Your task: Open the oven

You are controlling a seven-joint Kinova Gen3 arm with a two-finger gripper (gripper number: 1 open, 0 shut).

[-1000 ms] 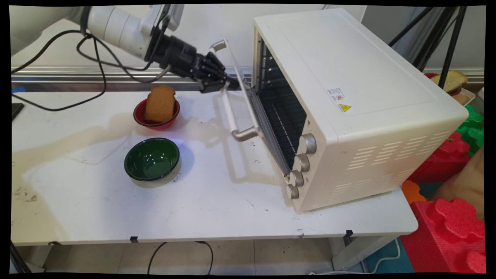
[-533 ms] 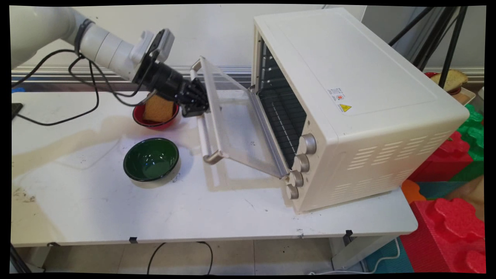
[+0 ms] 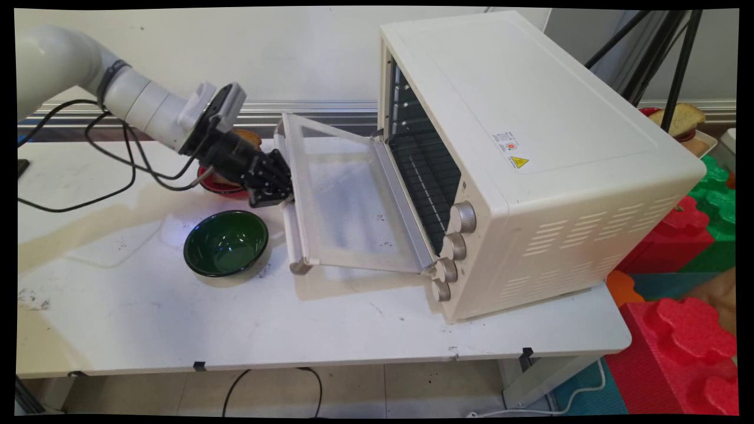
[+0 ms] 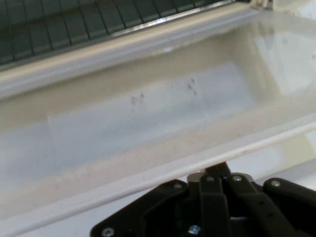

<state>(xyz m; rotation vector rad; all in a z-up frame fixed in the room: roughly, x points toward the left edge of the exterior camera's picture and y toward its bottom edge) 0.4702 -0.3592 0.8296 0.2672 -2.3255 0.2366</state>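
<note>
Fingers (image 3: 281, 194) pinching oven door handle (image 3: 290, 227), door (image 3: 347, 200) nearly flat, green bowl (image 3: 225, 242) just beside its edge

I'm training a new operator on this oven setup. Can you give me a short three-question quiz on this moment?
1. True or false: the oven door is open.
2. What is the gripper touching: (a) the door's handle, (b) the green bowl, (c) a knob?
3. What sits behind the arm, partly hidden?

Key: 1. True. 2. (a). 3. The red bowl with toast.
</note>
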